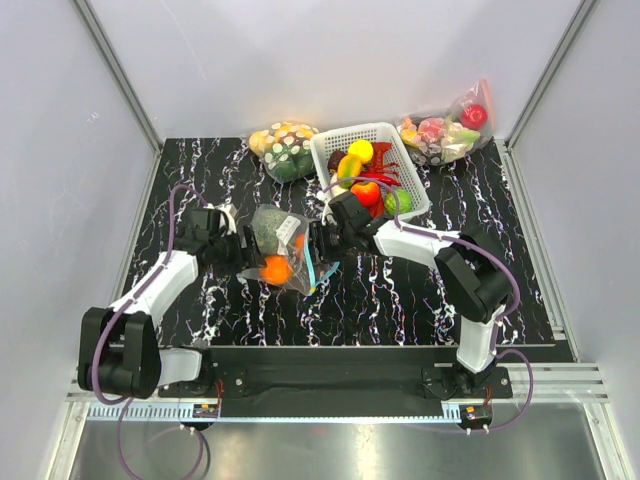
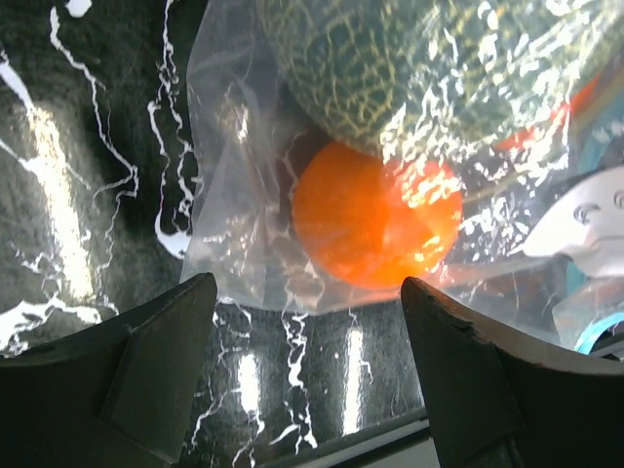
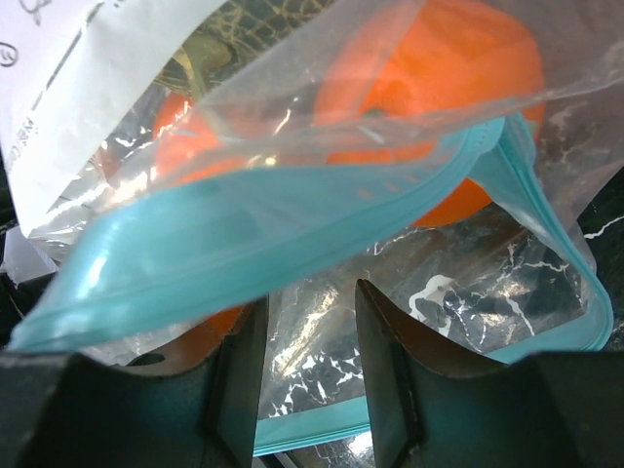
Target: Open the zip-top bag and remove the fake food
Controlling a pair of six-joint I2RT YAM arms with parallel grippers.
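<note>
One view, right wrist, shows the zip-top bag point(image 3: 292, 224) gaping open.

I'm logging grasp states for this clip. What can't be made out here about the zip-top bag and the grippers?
1. Right wrist view: whether the right gripper pinches the clear zip-top bag with a teal strip; overlapping film hides contact.
2. Left wrist view: the dark green bumpy ball is cut off by the top edge.
3. Top view: how many pieces the bag holds; crumpled glare hides them.
</note>
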